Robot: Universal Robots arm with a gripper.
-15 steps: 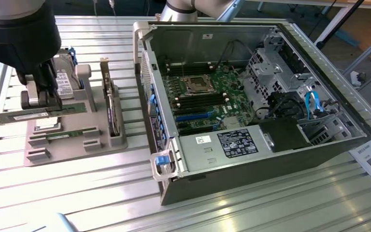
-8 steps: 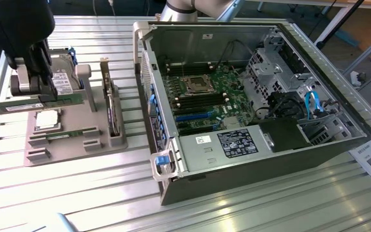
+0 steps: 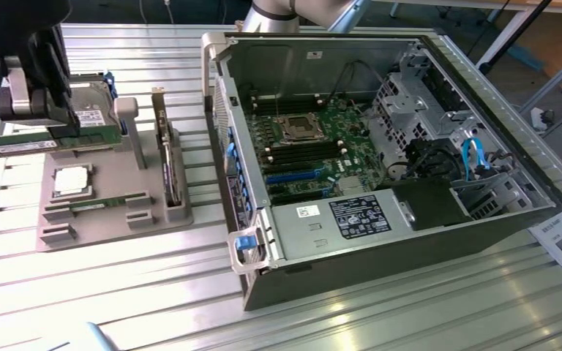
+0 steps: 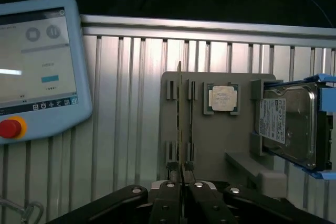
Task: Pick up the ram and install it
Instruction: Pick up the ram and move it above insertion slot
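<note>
The ram [image 3: 27, 145] is a long thin green stick, held level above the grey holder tray [image 3: 115, 219] at the exterior view's left. My gripper [image 3: 52, 130] is shut on it from above, near the stick's middle. In the wrist view the ram [image 4: 180, 108] shows edge-on as a thin line running out from between my shut fingertips [image 4: 181, 178], with the holder tray [image 4: 199, 140] beneath it. The open computer case [image 3: 515, 219] lies at the exterior view's right. Its motherboard [image 3: 310, 157] and dark memory slots face up, well apart from my gripper.
The tray also carries a square silver CPU [image 3: 71, 179], a hard drive [image 4: 291, 121] in a blue frame and an upright dark expansion card [image 3: 169, 164]. A teach pendant [image 4: 37, 66] with a red button lies on the ribbed metal table [image 3: 115, 292].
</note>
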